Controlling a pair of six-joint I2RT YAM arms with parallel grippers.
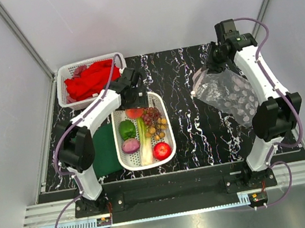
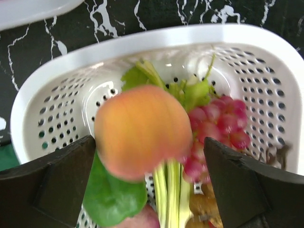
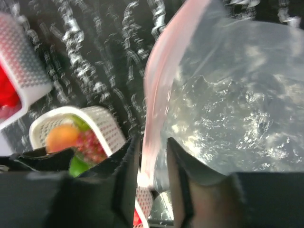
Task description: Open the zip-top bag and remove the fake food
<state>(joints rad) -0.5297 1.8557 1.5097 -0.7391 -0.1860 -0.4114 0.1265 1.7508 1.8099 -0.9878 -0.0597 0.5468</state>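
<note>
- The black marbled bench (image 1: 203, 135) carries everything, the two arms rising from its near edge.
- The bag (image 1: 229, 98) is over on the right side, clear and crinkly. It hangs slanted from up by the right tool toward the right arm, and it looks empty.
- A white basket (image 1: 88, 61) sits at the far left corner, with a red cloth (image 1: 91, 80) heaped inside.
- The food basket (image 1: 169, 124) lies left of centre, with a green cloth (image 1: 106, 151) on the bench at its left edge.
- The left tool (image 2: 149, 156) hovers over the food basket's far end, its fingers spread wide.
- The right tool (image 3: 152, 147) is only narrowly parted, and the bag's pink zip strip (image 3: 152, 95) runs between its fingers. I can't tell whether it is pinching the strip.
- The leek (image 1: 144, 141) lies lengthwise down the middle of the basket.
- The peach (image 2: 142, 130) is a blur between the left tool's spread fingers, above the basket.
- The apple (image 1: 161, 150) is in the near right corner.
- The pepper (image 1: 126, 129) is left of the leek, and the onion (image 1: 130, 146) is just nearer than it.
- The grapes (image 1: 151, 115) are right of the leek, with the berry bunch (image 1: 159, 127) just nearer than them.
</note>
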